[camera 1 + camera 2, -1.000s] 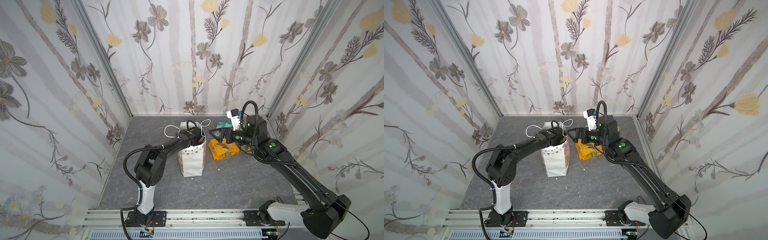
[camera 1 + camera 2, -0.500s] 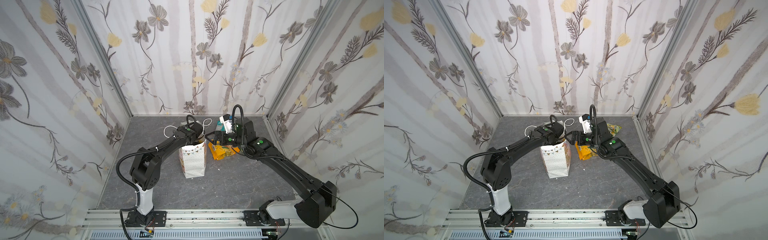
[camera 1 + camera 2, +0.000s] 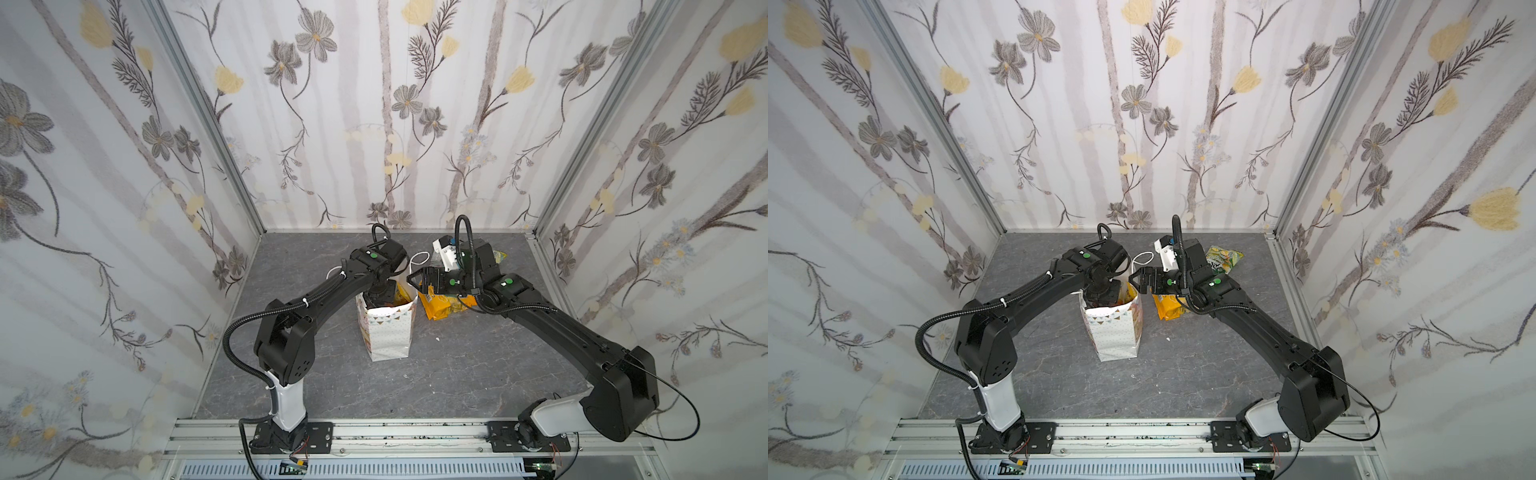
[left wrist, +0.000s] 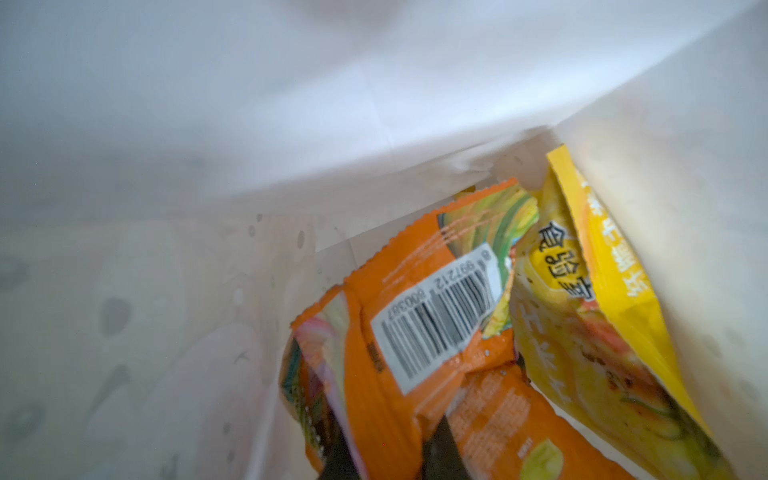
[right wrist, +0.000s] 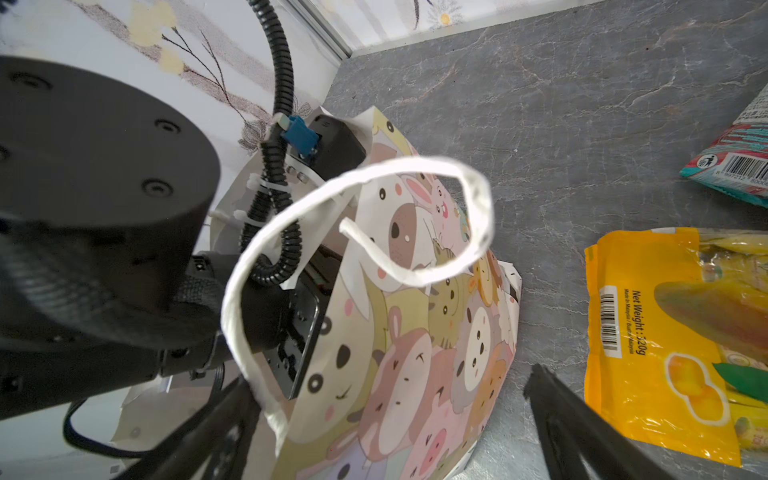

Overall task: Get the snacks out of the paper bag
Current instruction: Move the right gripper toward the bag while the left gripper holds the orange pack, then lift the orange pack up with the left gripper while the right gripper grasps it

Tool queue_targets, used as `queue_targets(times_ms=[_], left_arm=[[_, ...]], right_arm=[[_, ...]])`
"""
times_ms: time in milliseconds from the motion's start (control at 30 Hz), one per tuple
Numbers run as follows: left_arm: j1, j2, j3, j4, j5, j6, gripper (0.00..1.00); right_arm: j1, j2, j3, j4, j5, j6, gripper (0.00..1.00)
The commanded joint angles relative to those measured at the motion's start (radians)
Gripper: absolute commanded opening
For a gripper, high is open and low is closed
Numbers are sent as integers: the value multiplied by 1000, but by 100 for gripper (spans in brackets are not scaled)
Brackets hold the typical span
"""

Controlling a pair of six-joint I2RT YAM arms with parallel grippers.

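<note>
The white paper bag (image 3: pixel 388 332) stands upright just below the centre in both top views, with the left arm reaching down into its mouth. The left wrist view shows the left gripper (image 4: pixel 390 461) closed, its dark fingers (image 4: pixel 340 457) seemingly pinched on the lower part of an orange packet (image 4: pixel 415 332). A yellow packet (image 4: pixel 582 332) leans against the bag wall beside it. The right gripper (image 5: pixel 390 376) hangs wide apart at the bag's rim, near the cord handle (image 5: pixel 374 178), and holds nothing.

In a top view, a large orange-yellow packet (image 3: pixel 440 305) lies on the table just right of the bag, with a green packet (image 3: pixel 1223 257) behind it.

The orange packet looks light, puffy and slick, so a grip on its belly would probably slide or crush the contents. Its flat crimped seal is the firmer place to hold. The thin bag may lift or tip with it, so steadying the rim seems wise.
</note>
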Motion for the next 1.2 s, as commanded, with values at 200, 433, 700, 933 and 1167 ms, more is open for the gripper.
queue_targets(times_ms=[200,433,700,933,1167], left_arm=[[0,-34,76,-37,-34,14,0],[1,-67,92,-7,-28,23,0],[1,-100,45,84,-10,44,0],[1,-147,31,163,-15,48,0],[8,-252,-101,349,-24,78,0]], right_arm=[[3,1,5,-3,5,-10,99],[12,-2,10,8,-7,-8,99],[29,-50,-9,157,-152,78,88],[42,-57,-8,188,-174,100,83],[50,-81,4,190,-174,99,85]])
